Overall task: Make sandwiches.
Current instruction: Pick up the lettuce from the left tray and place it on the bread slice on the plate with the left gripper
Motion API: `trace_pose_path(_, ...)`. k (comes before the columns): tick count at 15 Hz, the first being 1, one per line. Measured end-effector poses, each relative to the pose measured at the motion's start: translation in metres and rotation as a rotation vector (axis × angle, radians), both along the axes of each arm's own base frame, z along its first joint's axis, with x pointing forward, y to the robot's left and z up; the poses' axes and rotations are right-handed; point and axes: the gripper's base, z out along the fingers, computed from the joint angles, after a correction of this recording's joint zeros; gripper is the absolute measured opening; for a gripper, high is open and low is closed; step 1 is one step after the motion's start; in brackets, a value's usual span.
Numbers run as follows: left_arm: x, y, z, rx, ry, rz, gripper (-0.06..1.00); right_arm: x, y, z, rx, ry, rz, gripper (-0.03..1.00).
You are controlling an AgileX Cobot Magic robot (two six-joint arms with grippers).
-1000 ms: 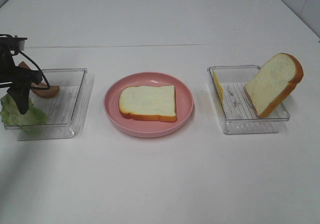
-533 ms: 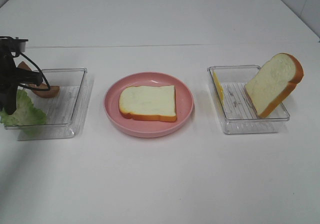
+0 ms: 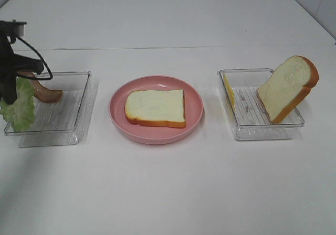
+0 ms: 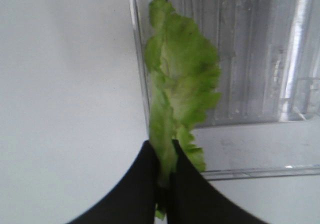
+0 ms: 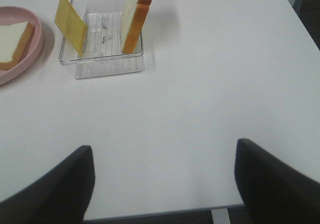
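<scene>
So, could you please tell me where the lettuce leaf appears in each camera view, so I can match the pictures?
Exterior high: the lettuce leaf hangs at the far left, over the left clear tray, pinched by the left gripper.
Left wrist: the leaf fills the centre, running up from the shut fingertips.
Right wrist: not in it.
Shared landmark: the left tray's ribbed floor.
</scene>
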Motion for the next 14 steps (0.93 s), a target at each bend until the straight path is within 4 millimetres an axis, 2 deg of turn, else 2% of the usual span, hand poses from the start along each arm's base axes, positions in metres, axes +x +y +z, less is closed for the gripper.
trace_pose_path(3, -0.014, -0.026, 0.047, -0.099, -0.117, -0.016, 0.01, 0.0, 0.0, 0.0, 0.0, 0.0, 0.0, 0.76)
trace_pose_path(4, -0.014, -0.043, 0.062, -0.167, -0.153, -0.028, 0.01, 0.0, 0.0, 0.0, 0.0, 0.0, 0.0, 0.76)
trace_pose_path(7, -0.006, -0.084, 0.079, -0.318, -0.226, -0.086, 0.01, 0.0, 0.0, 0.0, 0.0, 0.0, 0.0, 0.76)
trace_pose_path(8, -0.001, -0.1, 0.079, -0.377, -0.237, -0.109, 0.01, 0.0, 0.0, 0.0, 0.0, 0.0, 0.0, 0.76)
trace_pose_path(10, 0.013, -0.128, 0.062, -0.475, -0.206, -0.149, 0.01, 0.0, 0.0, 0.0, 0.0, 0.0, 0.0, 0.76)
trace_pose_path(11, 0.016, -0.135, 0.059, -0.504, -0.204, -0.159, 0.01, 0.0, 0.0, 0.0, 0.0, 0.0, 0.0, 0.76)
trace_pose_path(12, 0.026, -0.154, 0.045, -0.581, -0.181, -0.185, 0.01, 0.0, 0.0, 0.0, 0.0, 0.0, 0.0, 0.76)
trace_pose_path(14, 0.037, -0.17, 0.03, -0.658, -0.157, -0.198, 0.01, 0.0, 0.0, 0.0, 0.0, 0.0, 0.0, 0.76)
